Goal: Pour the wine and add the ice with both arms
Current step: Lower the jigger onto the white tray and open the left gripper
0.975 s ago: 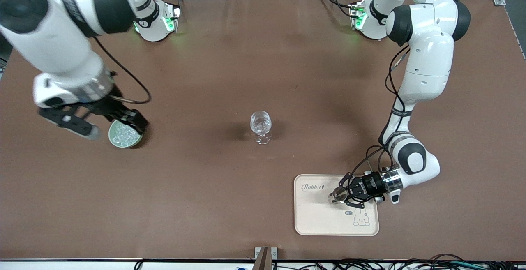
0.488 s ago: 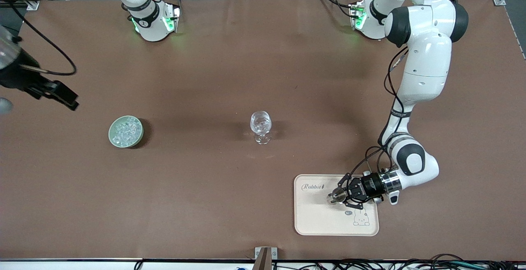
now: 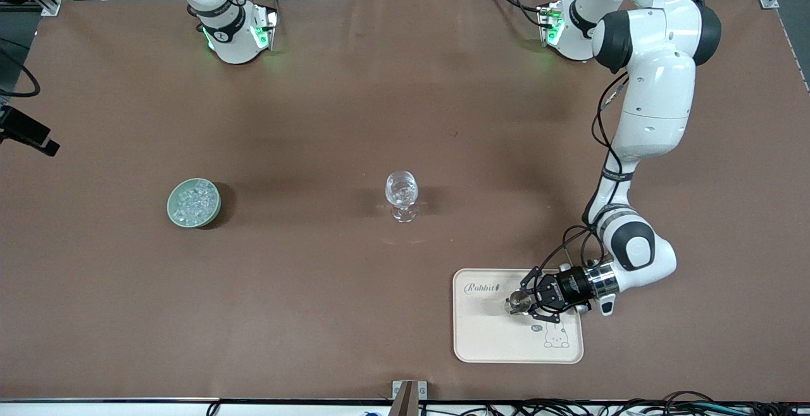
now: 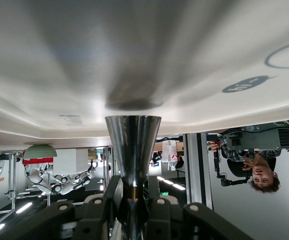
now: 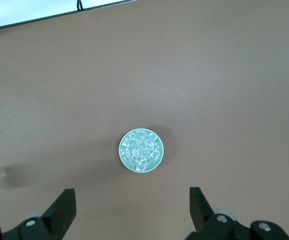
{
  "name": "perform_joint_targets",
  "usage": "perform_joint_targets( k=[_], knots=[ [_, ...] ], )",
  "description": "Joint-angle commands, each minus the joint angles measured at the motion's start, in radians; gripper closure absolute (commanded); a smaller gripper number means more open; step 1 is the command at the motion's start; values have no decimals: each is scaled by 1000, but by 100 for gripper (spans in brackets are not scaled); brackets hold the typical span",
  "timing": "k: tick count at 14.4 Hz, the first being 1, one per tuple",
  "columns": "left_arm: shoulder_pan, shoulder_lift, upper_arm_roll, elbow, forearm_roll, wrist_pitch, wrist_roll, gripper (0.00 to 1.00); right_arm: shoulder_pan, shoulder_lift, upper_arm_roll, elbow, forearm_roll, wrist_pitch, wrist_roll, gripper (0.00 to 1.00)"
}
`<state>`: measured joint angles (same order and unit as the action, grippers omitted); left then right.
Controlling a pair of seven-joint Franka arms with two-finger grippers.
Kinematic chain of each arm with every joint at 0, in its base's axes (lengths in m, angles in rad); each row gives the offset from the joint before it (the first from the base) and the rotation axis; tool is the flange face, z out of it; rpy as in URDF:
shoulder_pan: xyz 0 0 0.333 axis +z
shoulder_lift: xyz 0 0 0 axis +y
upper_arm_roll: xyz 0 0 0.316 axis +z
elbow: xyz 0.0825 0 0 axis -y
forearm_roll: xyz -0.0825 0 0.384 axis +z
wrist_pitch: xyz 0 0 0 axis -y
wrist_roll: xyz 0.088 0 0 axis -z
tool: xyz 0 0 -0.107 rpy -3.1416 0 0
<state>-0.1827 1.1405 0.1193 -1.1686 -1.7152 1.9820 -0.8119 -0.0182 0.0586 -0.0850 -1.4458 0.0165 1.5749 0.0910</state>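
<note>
Nearest the front camera, the left gripper (image 3: 530, 302) lies low over the cream tray (image 3: 487, 340), opening around the narrow stem of a small metal cup (image 3: 521, 301). The left wrist view shows that cup (image 4: 133, 145) flaring out from between the fingers (image 4: 115, 187), its mouth turned toward the tray. Compared with a second ago this arm has hardly shifted. By the look of it the pouring step is over and the cup is being set back.

Farther from the camera, mid-table, the stemmed glass (image 3: 402, 195) stands upright with something glinting inside.

Toward the right arm's end of the table sits the green bowl (image 3: 193, 202), heaped with ice (image 3: 192, 204).

The clear change is with the right arm: a second ago its gripper was down at the bowl, and now it has pulled up and away, only a dark tip (image 3: 28, 131) showing at the front view's edge. Its wrist camera looks down on the bowl (image 5: 141, 150) from high above, fingers (image 5: 62, 209) spread wide and empty. I judge this arm is retreating and the task is close to its end.
</note>
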Motion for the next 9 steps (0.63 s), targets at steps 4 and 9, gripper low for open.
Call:
perform_joint_targets(
  k=[4,9],
  knots=[
    [-4,18,14,26,-6,-6,11,65,-23,-20,28,-27,8,1,-17,0],
    [3,10,20,21,-3,-32,7,0,-25,-20,28,-27,8,-3,-17,0]
  ],
)
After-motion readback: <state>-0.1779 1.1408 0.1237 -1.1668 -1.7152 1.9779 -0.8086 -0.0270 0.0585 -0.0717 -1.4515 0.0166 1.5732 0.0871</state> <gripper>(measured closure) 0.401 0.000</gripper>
